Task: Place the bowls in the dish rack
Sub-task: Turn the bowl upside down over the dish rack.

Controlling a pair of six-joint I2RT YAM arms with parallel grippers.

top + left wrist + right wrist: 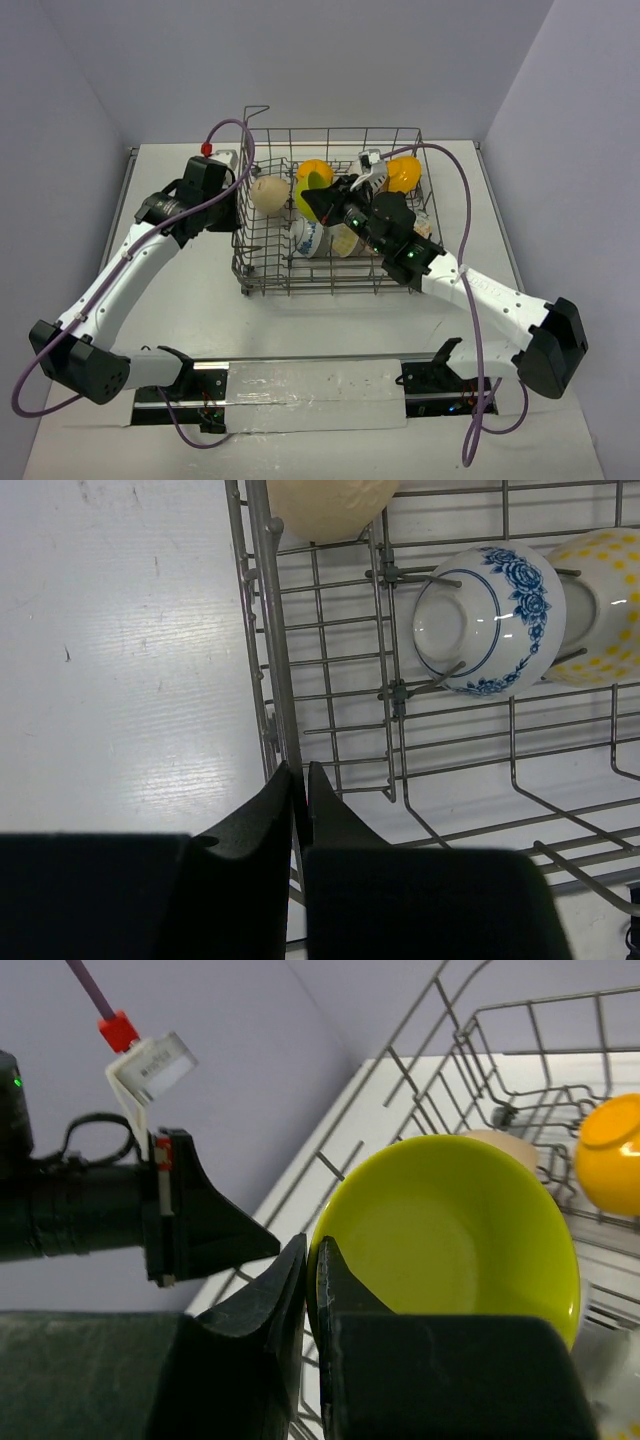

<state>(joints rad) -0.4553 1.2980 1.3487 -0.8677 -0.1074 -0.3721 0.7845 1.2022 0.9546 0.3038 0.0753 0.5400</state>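
Right wrist: right gripper [311, 1250] pinches the lime green bowl [450, 1230] by its rim; left gripper [300, 772] clamps the dish rack [272, 630] edge wire.

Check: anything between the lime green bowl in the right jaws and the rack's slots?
Nothing visible directly blocks it. The lime green round bowl, held by the right gripper with jaws shut on its rim, is over the grey metal wire dish rack. A tan round bowl and an orange-yellow bowl sit close beside it, crowding that spot.
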